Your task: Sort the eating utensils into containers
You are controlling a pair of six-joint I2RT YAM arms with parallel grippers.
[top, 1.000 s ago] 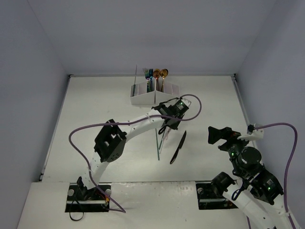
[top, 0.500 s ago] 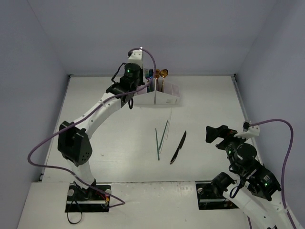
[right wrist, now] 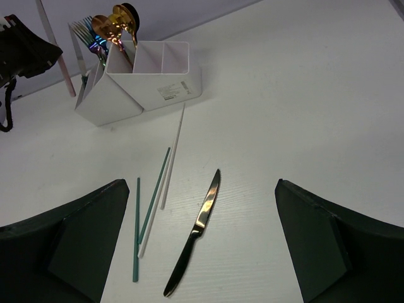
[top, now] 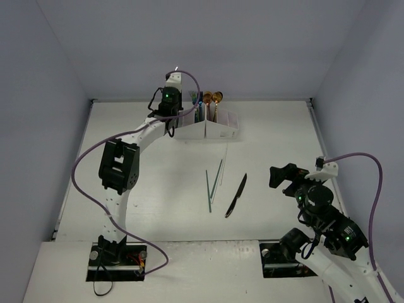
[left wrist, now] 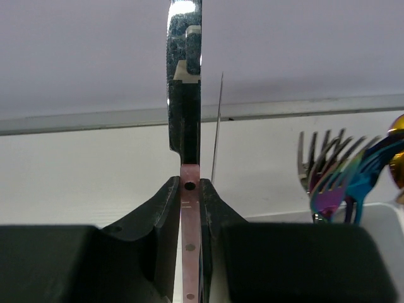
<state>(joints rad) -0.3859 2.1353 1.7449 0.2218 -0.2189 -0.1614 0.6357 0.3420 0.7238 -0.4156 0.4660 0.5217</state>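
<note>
My left gripper (top: 170,88) is shut on a knife (left wrist: 185,95) with a pink handle, which stands upright between the fingertips (left wrist: 169,196) by the left end of the white organiser box (top: 211,129). The box holds silver and blue forks (left wrist: 328,183) and gold and copper spoons (right wrist: 117,25). A dark knife (right wrist: 196,230) lies on the table, with two teal chopsticks (right wrist: 136,227) and two white ones (right wrist: 173,154) to its left. My right gripper (right wrist: 199,252) is open and empty, hovering to the right of the dark knife (top: 237,196).
The table (top: 284,139) is white and enclosed by pale walls at the back and both sides. The box (right wrist: 151,82) stands at the back centre. The left arm's purple cable (top: 82,170) loops over the left of the table.
</note>
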